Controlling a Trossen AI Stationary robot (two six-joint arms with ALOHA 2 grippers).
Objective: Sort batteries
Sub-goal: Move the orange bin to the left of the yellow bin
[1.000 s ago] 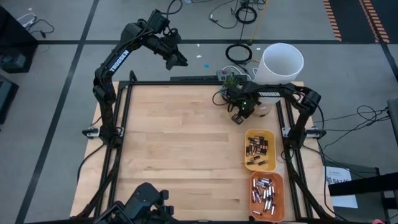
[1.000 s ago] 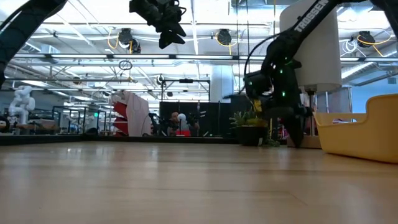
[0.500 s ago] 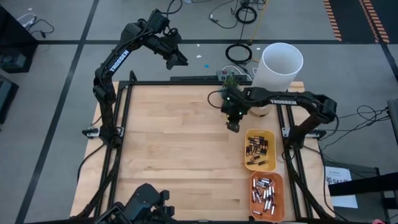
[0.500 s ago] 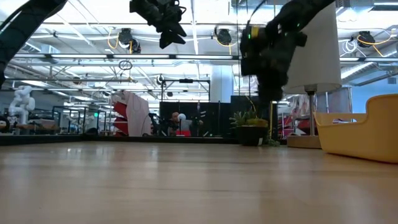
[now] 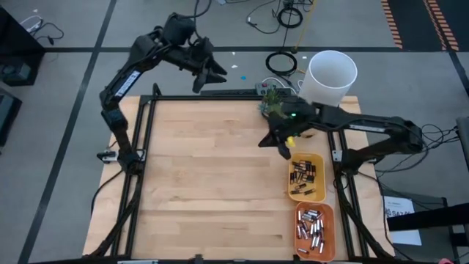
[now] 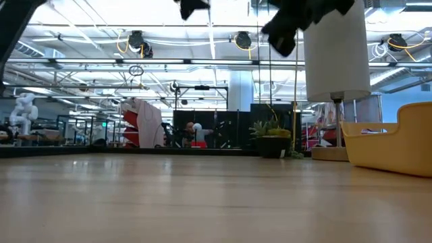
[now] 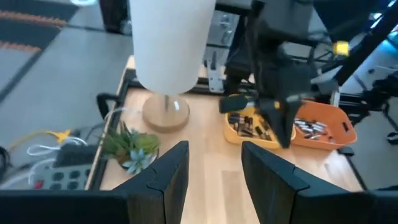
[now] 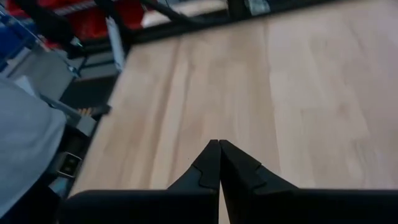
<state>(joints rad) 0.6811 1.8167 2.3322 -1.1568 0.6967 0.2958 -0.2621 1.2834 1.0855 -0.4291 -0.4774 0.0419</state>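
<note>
The right claw (image 5: 282, 149) hangs high with its fingers pressed together on nothing, the yellow tray (image 5: 306, 176) just beside its tip and the orange tray (image 5: 314, 231) farther along; all the batteries (image 5: 305, 174) I can see already lie in those two trays, so a good next move is to pull clear without clipping a rim (my judgement). The left claw (image 5: 215, 73) waits open beyond the table's far edge. Since a second ago the right arm has folded back and lifted its claw high above the table, while the left arm has shifted a little
</note>
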